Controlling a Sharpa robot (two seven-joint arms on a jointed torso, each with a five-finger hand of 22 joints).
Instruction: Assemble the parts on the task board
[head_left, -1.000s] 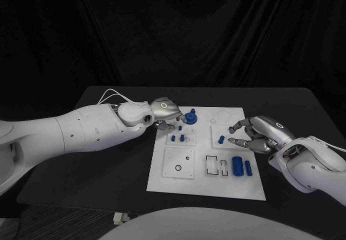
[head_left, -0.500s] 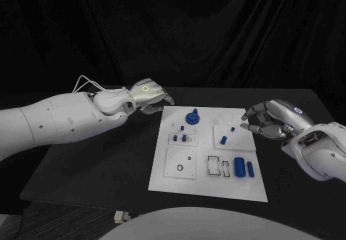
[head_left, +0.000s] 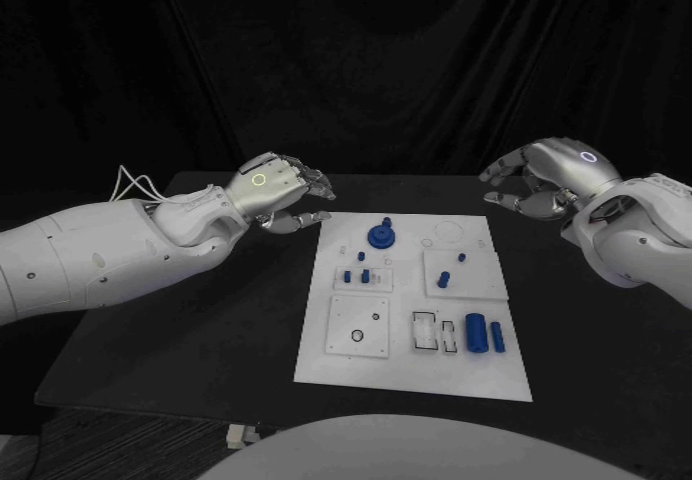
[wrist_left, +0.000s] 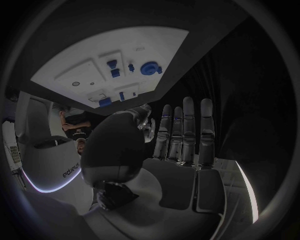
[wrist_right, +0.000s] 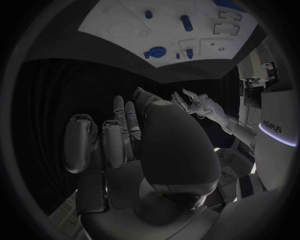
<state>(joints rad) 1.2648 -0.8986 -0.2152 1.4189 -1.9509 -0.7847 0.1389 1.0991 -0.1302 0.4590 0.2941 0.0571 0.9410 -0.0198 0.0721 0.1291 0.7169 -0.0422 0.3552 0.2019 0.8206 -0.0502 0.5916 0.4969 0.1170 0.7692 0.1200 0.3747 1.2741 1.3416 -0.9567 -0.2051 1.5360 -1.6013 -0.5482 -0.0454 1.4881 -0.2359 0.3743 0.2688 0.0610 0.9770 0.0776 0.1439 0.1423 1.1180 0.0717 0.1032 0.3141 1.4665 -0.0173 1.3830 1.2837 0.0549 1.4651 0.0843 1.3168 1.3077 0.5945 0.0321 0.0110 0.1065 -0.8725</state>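
Board: white flat plate, matte, rigid by the look of it; lies on the black counter between the two arms. Raised square panels and shallow cut-outs on its face.
Knob: blue, round with a small separate peg just beyond it — stands at the board's far edge, left of middle. Judged hard plastic, light; take hold round the rim.
Pegs, left panel: small blue uprights in a cluster, just nearer than the knob. Judged light and slippery; a fingertip pinch from above suits them.
Pegs, right panel: one or two short blue pieces, right of the left cluster; exact shape too small to tell.
Cylinders: two blue bars lying side by side at the board's near right, the left one thicker. Judged stiff, liable to roll; grasp across the middle.
Ring: dark, thin, lying on the near left panel. Possibly rubber — cannot tell.
Slots: rectangular outlines left of the cylinders, seemingly unfilled.
Left robot hand: silver, raised beyond the board's far left corner, fingers apart, holding nothing.
Right robot hand: silver, raised beyond the board's far right corner, fingers loosely curved but apart, holding nothing.
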